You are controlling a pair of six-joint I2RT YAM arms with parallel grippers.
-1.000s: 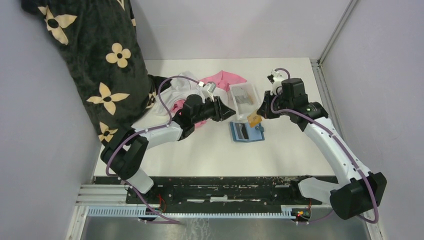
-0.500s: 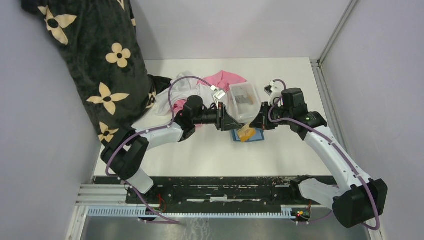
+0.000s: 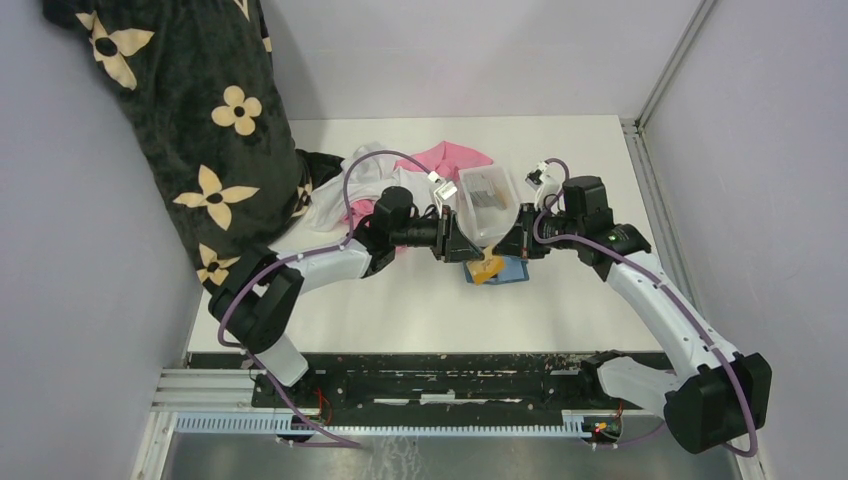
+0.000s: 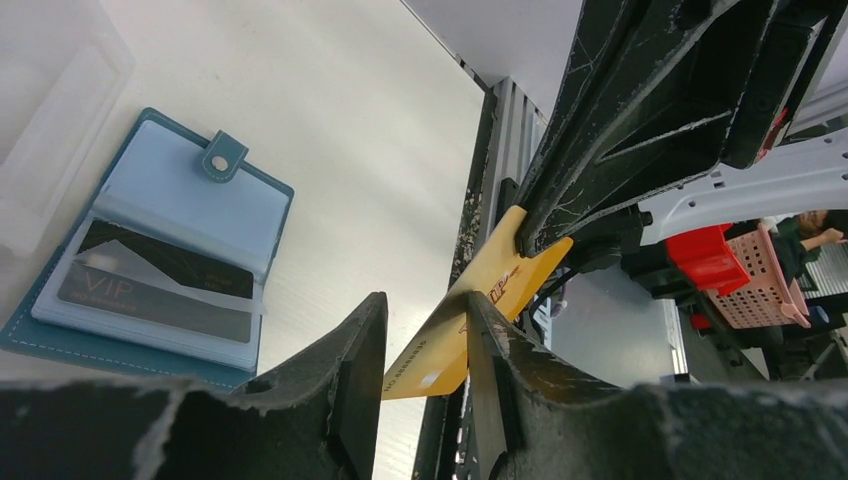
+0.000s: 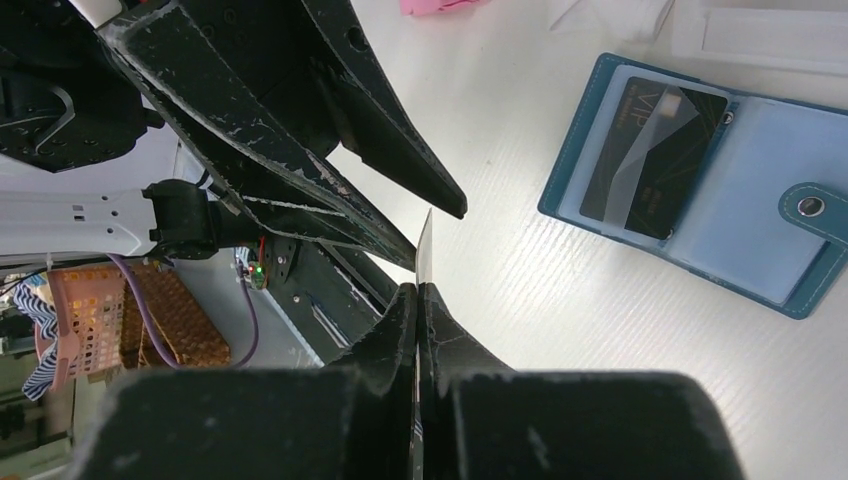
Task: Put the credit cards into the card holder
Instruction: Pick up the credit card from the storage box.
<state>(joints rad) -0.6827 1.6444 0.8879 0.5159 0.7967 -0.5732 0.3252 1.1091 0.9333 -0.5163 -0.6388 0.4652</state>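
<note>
I count two grippers, one card holder, one clear tray and two cards I can tell apart: a gold card and a dark card. There is also something grey inside the tray, but I cannot tell how many pieces it is.

My right gripper [image 5: 418,292] is clamped flat on the gold card [image 4: 497,275], pinching it by one short end, and my wrist view shows it edge-on. My left gripper [image 4: 425,305] reaches in from the left with its jaws narrowly apart. The free end of the card stands in that gap. One finger is against or just beside it, and bare space shows at the other, so I am not gripping it on this side. The card hangs tilted in the air between my two sets of fingers.

The card holder [image 5: 745,235] lies open and flat on the table [image 3: 560,300], on the near side of the clear tray [image 3: 488,232]. It is below the raised card and slightly to its right. The gold card is apart from it, touching no slot. The dark card [image 5: 645,160] sits under a clear sleeve in the holder's left page. The right page is pale blue, with the snap tab [image 5: 810,207] at its outer edge. The grey contents [image 3: 487,192] lie in the tray, just beyond both grippers.
</note>
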